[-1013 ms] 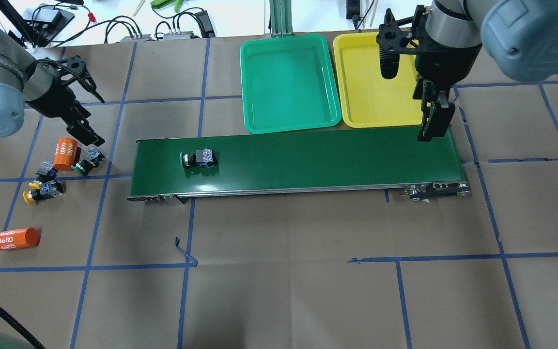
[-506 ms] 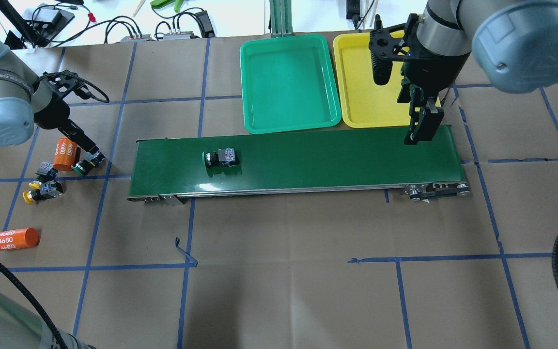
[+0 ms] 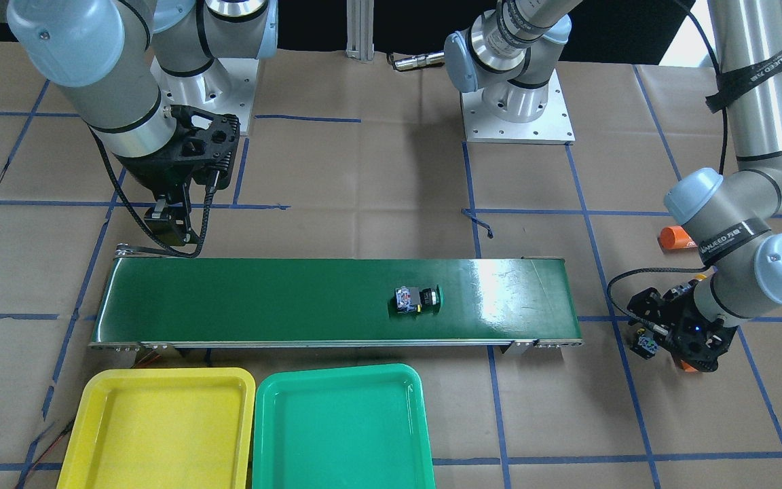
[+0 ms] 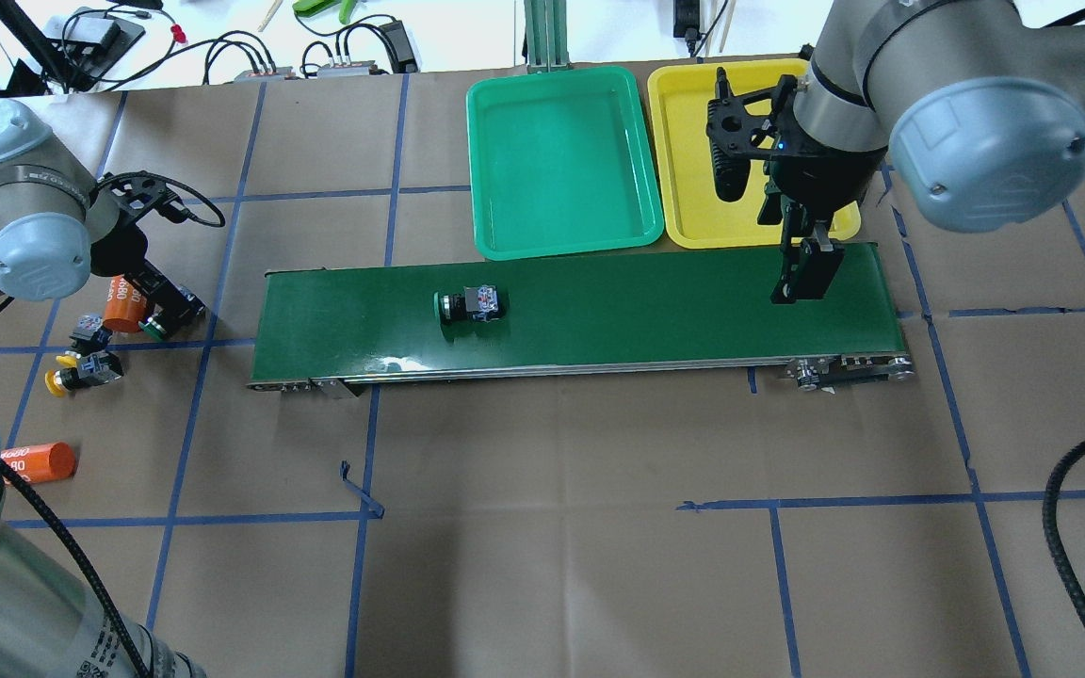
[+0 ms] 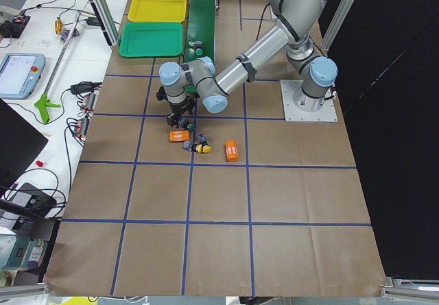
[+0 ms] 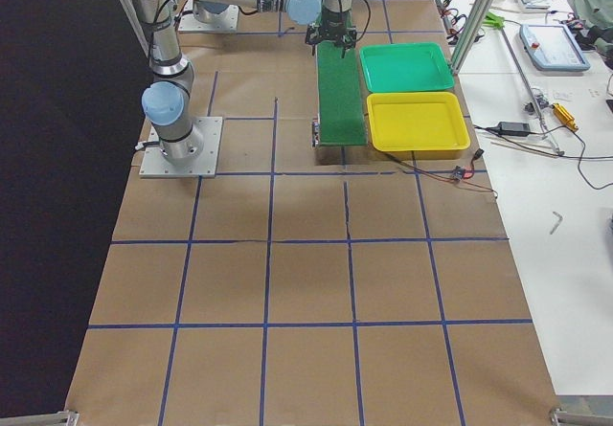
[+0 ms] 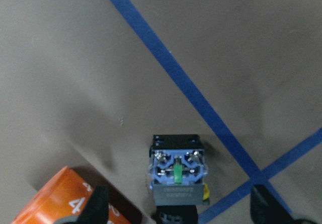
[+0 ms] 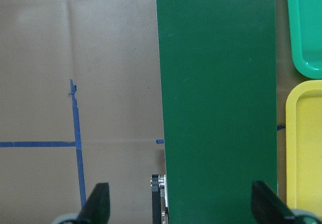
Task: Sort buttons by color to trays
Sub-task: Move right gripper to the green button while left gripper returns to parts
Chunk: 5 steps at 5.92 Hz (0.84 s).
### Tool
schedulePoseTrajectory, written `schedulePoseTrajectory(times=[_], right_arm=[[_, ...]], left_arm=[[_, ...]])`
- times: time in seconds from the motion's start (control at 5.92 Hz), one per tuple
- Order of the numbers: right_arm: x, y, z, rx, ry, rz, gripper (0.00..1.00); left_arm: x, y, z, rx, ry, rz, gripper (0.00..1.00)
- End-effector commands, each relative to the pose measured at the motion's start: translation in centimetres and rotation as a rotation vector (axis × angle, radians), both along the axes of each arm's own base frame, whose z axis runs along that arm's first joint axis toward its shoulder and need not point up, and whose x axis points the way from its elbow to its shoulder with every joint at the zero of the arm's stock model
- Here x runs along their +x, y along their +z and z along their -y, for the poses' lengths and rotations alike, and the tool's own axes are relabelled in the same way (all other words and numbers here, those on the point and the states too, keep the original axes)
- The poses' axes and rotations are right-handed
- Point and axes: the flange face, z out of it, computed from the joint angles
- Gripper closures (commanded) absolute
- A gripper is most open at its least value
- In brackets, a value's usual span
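You are seeing the left gripper (image 7: 181, 202) hanging released, its fingers either side of a blocky green-capped button (image 7: 178, 176) beside a glossy orange cylinder (image 7: 53, 204). Two yellow-capped buttons (image 4: 81, 369) are lying nearby. A second green-capped button (image 4: 470, 304) is lying sideways on the smooth dark-green belt (image 4: 646, 311). The rounded green tray (image 4: 557, 160) and yellow tray (image 4: 688, 188) are sitting behind it. The right gripper (image 8: 178, 204) is hovering spread over the belt's end. Brown paper with a blue tape grid is covering the worktop (image 4: 552, 565).

Small buttons (image 5: 199, 147) between two orange cylinders (image 5: 231, 151) on table (image 5: 288, 202)
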Motion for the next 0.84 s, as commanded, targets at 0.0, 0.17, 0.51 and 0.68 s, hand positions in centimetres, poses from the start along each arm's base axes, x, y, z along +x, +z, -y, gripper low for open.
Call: schedulePoseTrajectory(times=[0.0,0.17,0.51,0.68], right_arm=[[2.0,-1.1,0.7,-0.032,0.029,-0.001,0.0],[3.4,-1.8,0.8,-0.038,0.049,-0.002,0.0],[8.4,-5.0,1.7,-0.071,0.051,0.005,0.0],[11.2,-7.3,2.0,-0.081,0.03,0.005,0.0]], left_arm=[[0.2,-1.3,0.2,0.007,-0.004,0.0,0.44],[0.3,-1.4,0.1,0.011,-0.002,0.001,0.83],[-0.4,0.5,0.1,-0.008,-0.02,0.006,1.0],[-1.1,2.8,0.0,-0.033,-0.03,0.01,1.0]])
